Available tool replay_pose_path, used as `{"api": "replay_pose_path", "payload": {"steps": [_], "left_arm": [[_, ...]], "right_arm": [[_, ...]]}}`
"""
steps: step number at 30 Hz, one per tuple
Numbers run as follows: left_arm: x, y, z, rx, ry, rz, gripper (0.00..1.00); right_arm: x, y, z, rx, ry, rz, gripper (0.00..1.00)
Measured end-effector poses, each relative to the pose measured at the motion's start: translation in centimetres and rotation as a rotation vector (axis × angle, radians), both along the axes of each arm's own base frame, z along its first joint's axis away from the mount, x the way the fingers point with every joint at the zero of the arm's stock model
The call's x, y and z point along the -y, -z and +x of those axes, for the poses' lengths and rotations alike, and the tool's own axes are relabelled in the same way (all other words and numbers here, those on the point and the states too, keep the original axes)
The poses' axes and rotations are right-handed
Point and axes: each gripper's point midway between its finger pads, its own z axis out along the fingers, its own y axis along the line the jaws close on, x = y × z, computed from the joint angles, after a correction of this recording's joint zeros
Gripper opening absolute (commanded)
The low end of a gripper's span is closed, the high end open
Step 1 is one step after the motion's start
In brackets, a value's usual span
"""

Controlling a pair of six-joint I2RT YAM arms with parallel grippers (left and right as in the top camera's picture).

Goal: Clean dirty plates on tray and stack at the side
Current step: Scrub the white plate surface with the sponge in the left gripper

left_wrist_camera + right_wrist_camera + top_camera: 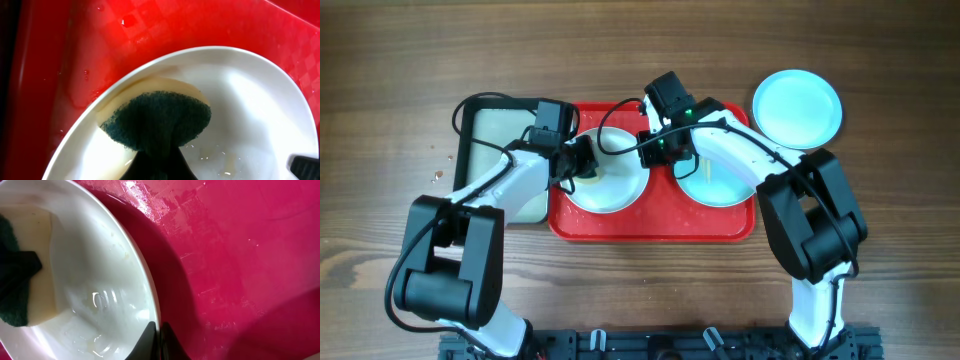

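left hand [582, 160]: clenched on a sponge [157, 117], green scouring face toward the wrist camera, yellow foam behind it. the sponge rests inside the white plate [250, 100], close to the rim. a wet film shows in the plate's well.

right hand [159, 341]: closed on the white plate's rim, one finger inside the rim and one outside.

plate positions:
- the white plate sits on the left half of the red tray [650, 225].
- the first aqua plate [712, 186] sits on the tray's right half, partly covered by the right arm.
- the second aqua plate [797, 108] lies on the table [880, 60], off the tray, near its far right corner.

a black-rimmed tray [495, 130] lies just beside the red tray's left edge.
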Motion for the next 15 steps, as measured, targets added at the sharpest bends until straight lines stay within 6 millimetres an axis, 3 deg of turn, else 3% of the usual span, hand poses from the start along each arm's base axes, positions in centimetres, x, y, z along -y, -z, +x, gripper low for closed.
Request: {"api": "replay_pose_path", "payload": {"steps": [3,7,15], "left_arm": [[1.3,-0.1,-0.3,-0.002,0.034,-0.021,0.04],[4.6,-0.2,-1.4,0.000,0.124,-0.044,0.04],[7.1,-0.2,-2.4,0.004,0.188,-0.051,0.04]], "right_arm": [[0.0,0.0,0.0,-0.001,0.000,0.000,0.04],[0.0,0.0,-0.1,-0.002,0.000,-0.002,0.04],[0.2,0.2,-0.3,-0.009,0.000,-0.006,0.04]]}}
